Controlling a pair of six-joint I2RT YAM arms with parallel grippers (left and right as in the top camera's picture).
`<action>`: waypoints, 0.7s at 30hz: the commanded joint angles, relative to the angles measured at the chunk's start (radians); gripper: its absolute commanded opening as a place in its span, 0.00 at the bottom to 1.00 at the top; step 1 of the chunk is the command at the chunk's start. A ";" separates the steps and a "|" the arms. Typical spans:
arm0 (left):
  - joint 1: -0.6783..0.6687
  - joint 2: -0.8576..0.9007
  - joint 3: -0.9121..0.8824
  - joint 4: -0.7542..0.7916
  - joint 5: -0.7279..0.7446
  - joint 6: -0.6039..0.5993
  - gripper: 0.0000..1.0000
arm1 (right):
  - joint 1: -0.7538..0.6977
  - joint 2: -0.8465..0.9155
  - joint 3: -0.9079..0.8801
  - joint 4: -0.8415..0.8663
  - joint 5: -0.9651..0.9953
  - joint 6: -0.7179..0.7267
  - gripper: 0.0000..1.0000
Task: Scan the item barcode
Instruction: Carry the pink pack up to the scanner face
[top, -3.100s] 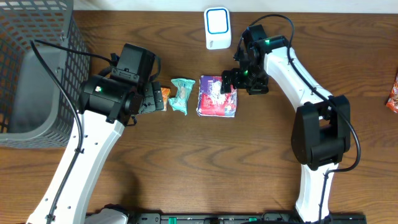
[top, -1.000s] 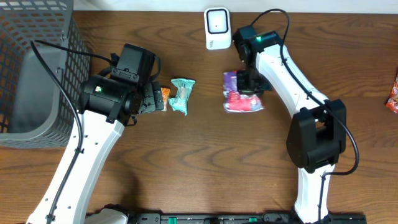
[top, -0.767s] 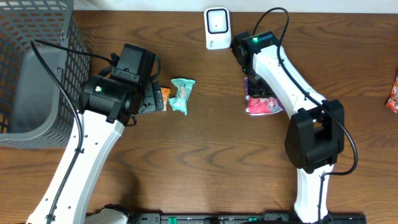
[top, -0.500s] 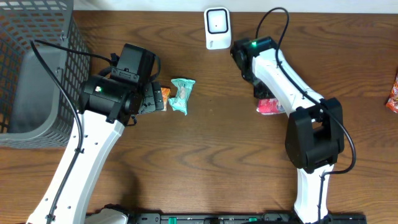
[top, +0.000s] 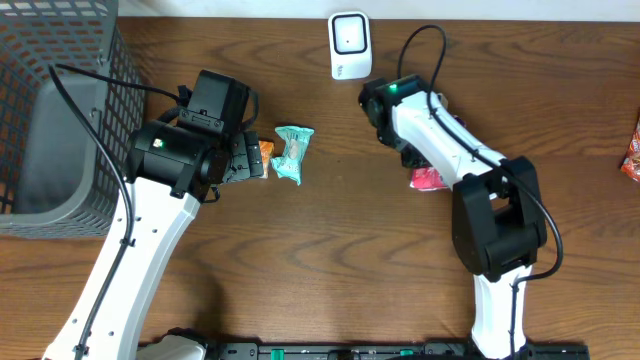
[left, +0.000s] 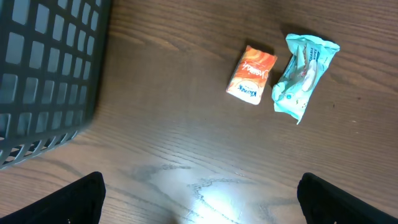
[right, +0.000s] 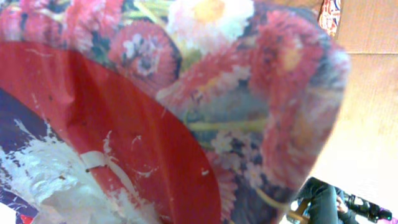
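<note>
The item, a floral red and purple packet (right: 155, 112), fills the right wrist view, pressed close to the camera, and no barcode shows on it. From overhead only its pink edge (top: 427, 178) peeks out from under the right arm. My right gripper (top: 416, 163) holds it off the table, with its fingers hidden in both views. The white scanner (top: 350, 45) stands at the back of the table, apart from the packet. My left gripper (left: 199, 199) hangs open over bare wood, holding nothing.
A teal packet (top: 293, 153) and a small orange packet (top: 264, 152) lie just ahead of the left gripper. A grey mesh basket (top: 60, 120) fills the far left. An orange-red packet (top: 632, 155) lies at the right edge.
The right arm has swung the floral packet from below the scanner to the right and toward the front, turning it under the arm. The left arm has not moved.
</note>
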 joint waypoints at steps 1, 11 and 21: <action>0.005 -0.005 0.008 -0.003 -0.002 -0.009 0.98 | 0.025 0.008 -0.013 0.002 0.035 0.021 0.11; 0.005 -0.005 0.008 -0.003 -0.002 -0.009 0.98 | 0.135 0.010 -0.014 0.070 -0.016 0.021 0.36; 0.005 -0.005 0.008 -0.003 -0.002 -0.009 0.98 | 0.240 0.009 -0.013 0.151 -0.076 0.021 0.75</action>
